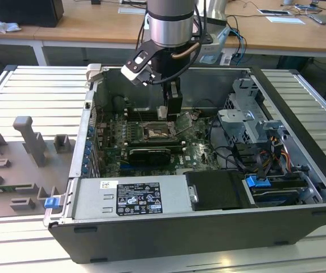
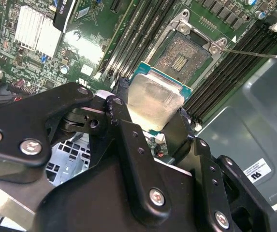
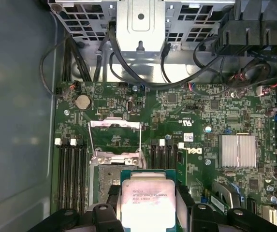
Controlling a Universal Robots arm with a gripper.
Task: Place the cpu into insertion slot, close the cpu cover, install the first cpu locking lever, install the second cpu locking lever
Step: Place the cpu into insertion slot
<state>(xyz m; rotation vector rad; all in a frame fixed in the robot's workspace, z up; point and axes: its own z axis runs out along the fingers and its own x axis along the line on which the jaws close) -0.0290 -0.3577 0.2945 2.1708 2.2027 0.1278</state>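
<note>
Over on the exterior view's left, the grey fixture tray sits outside the open computer case, and nothing is happening there. Moving across to mid-case, the arm reaches down over the motherboard and the gripper hangs just above the insertion slot. Further right, the drive cage and its cables stand well clear of the work.

Now the close-up. In both wrist views the claw is clenched on the cpu, with black fingers pinching two opposite edges and the dull metal top facing the cameras. The chip is up in the air, close to the socket but not in it. In the first wrist view it laps over one corner of the dark square and sits off to one side of it. The cpu cover is swung up on its hinge, so the socket's contact field lies bare. In the second wrist view a thin locking lever sticks out free beside the memory slots.

So this is step one, placing the chip, and nothing is closed or latched yet. My read is that seating calls for a short sideways correction until the chip sits square over the socket. After that it wants a level, gentle descent, because those contacts look like they would forgive nothing.
</note>
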